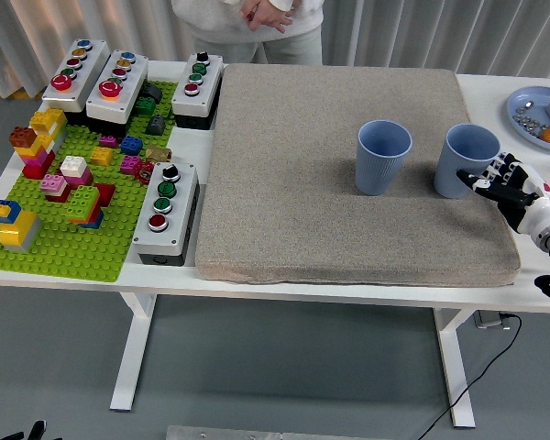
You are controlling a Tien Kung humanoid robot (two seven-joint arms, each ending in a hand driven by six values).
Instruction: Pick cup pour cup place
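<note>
Two light blue ribbed cups stand upright on the grey mat (348, 229): the left cup (382, 158) near the mat's middle and the right cup (467, 161) near its right edge. My right hand (493, 180) comes in from the right at the right cup's lower right side. Its fingers (506, 170) are spread toward the cup wall, touching or almost touching it, and do not wrap round it. I cannot see inside either cup well. Only a dark sliver of my left hand (23, 433) shows at the bottom left edge, below the table.
A green baseplate (64, 243) with coloured bricks and several button boxes (165, 211) fills the table's left. A blue plate (536, 110) with small items sits at the far right. A person (257, 18) stands at the far side with hands clasped.
</note>
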